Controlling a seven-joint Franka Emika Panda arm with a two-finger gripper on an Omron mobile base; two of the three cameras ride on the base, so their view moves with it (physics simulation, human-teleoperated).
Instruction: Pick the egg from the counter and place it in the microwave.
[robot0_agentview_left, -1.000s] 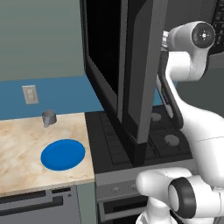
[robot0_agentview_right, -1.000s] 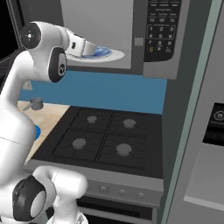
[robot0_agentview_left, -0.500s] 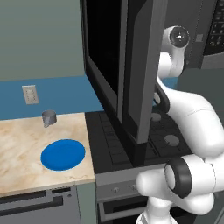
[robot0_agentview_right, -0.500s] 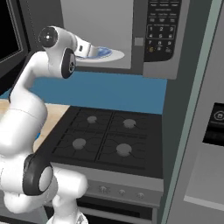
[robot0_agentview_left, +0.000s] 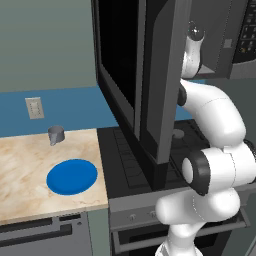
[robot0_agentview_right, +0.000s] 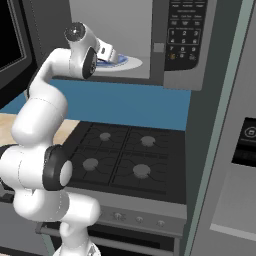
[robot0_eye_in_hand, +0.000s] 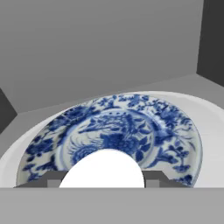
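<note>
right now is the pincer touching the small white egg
Touching: in the hand view the pincer is shut on the small white egg, fingertips against its sides.

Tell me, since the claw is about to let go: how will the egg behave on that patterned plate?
The egg is round and smooth, so it will probably roll. The patterned plate dips toward its centre, which may cradle it. It looks fragile, so a low release seems safer.

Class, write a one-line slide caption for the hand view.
Gripper holds the egg above a blue-patterned plate inside the microwave.
</note>
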